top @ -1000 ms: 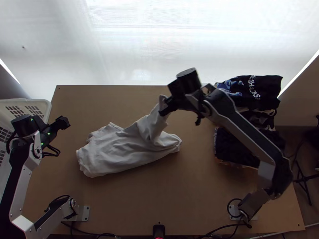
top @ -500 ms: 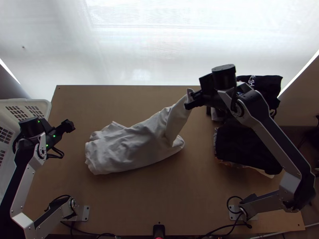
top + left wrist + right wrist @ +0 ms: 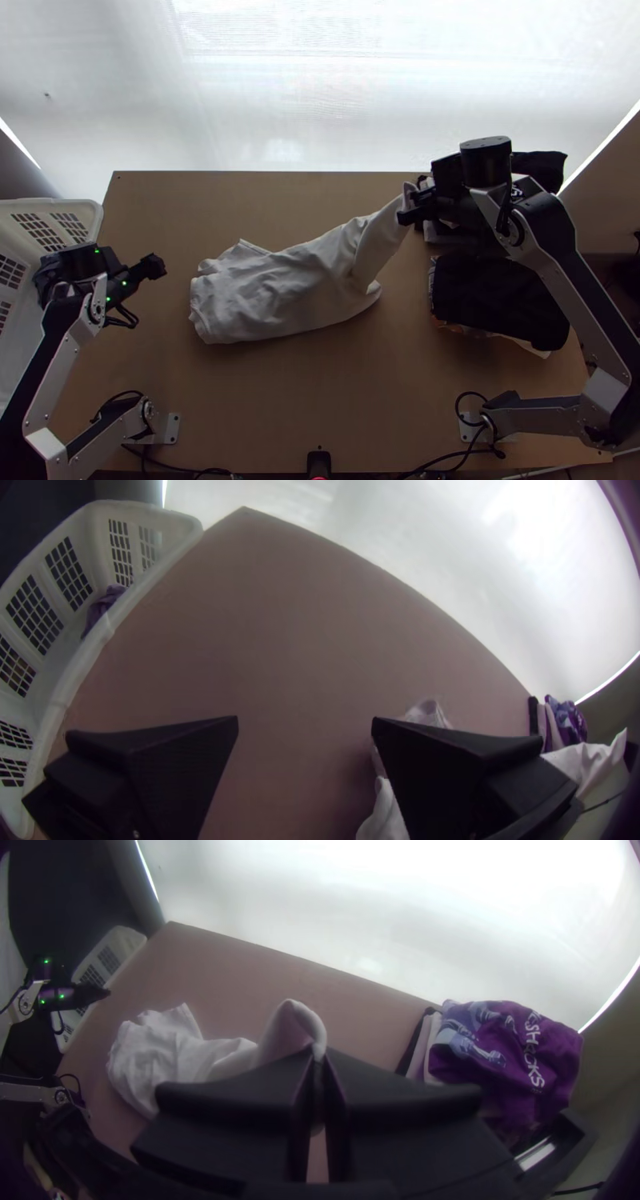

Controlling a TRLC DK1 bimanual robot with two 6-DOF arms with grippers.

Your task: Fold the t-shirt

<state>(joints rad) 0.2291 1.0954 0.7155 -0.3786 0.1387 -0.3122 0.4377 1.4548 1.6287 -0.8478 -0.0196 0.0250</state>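
Note:
The white t-shirt (image 3: 280,292) lies bunched and elongated on the middle of the table, its right end raised toward my right gripper (image 3: 410,206). In the right wrist view my right gripper (image 3: 317,1057) is shut on an edge of the shirt (image 3: 157,1053), which rises between the fingertips. My left gripper (image 3: 160,266) hangs over the table's left side, apart from the cloth. In the left wrist view my left gripper (image 3: 305,723) stands open with bare table between its fingers, and part of the shirt (image 3: 383,813) shows beyond one finger.
A white basket (image 3: 80,210) with dark cloth inside stands at the table's left edge. Folded dark clothes (image 3: 500,300) are stacked at the right, partly under the right arm. Bare tabletop (image 3: 320,384) lies in front of the shirt.
My right gripper has moved right with the held edge, and the shirt has slid right along the table, its raised part stretched out. The left gripper has shifted slightly right and nearer the table's front.

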